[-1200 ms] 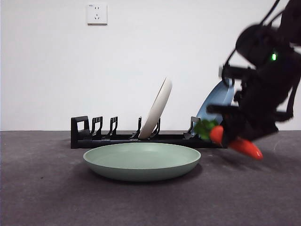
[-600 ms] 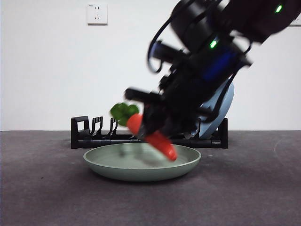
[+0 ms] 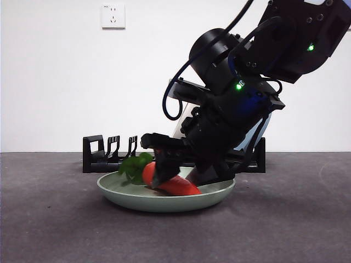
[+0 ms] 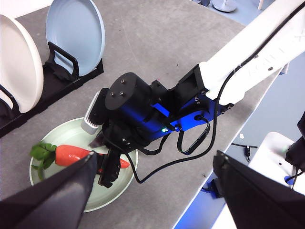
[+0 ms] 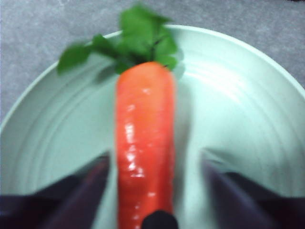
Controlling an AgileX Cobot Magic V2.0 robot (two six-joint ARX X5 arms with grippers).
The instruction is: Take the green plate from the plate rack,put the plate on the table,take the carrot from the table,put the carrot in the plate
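Observation:
The green plate (image 3: pixel 164 200) lies flat on the table (image 3: pixel 55 219) in front of the plate rack (image 3: pixel 109 156). The carrot (image 3: pixel 173 183) lies in the plate, leaves pointing left. My right gripper (image 3: pixel 184 176) reaches down into the plate, its jaws open on either side of the carrot. In the right wrist view the carrot (image 5: pixel 143 133) lies lengthwise between the spread jaws on the plate (image 5: pixel 228 95). The left wrist view shows the plate (image 4: pixel 66 136), the carrot (image 4: pixel 71 153) and the right gripper (image 4: pixel 106 160) from high up. My left gripper (image 4: pixel 155 162) is open and empty.
A cream-white plate (image 4: pixel 19 62) and a blue plate (image 4: pixel 76 33) stand in the rack (image 4: pixel 71 78) behind the green plate. The right arm hides most of both in the front view. The table's edge runs close by in the left wrist view.
The right gripper carried the carrot from the right, leftward and down into the green plate. The carrot now rests in the plate with the jaws spread beside it.

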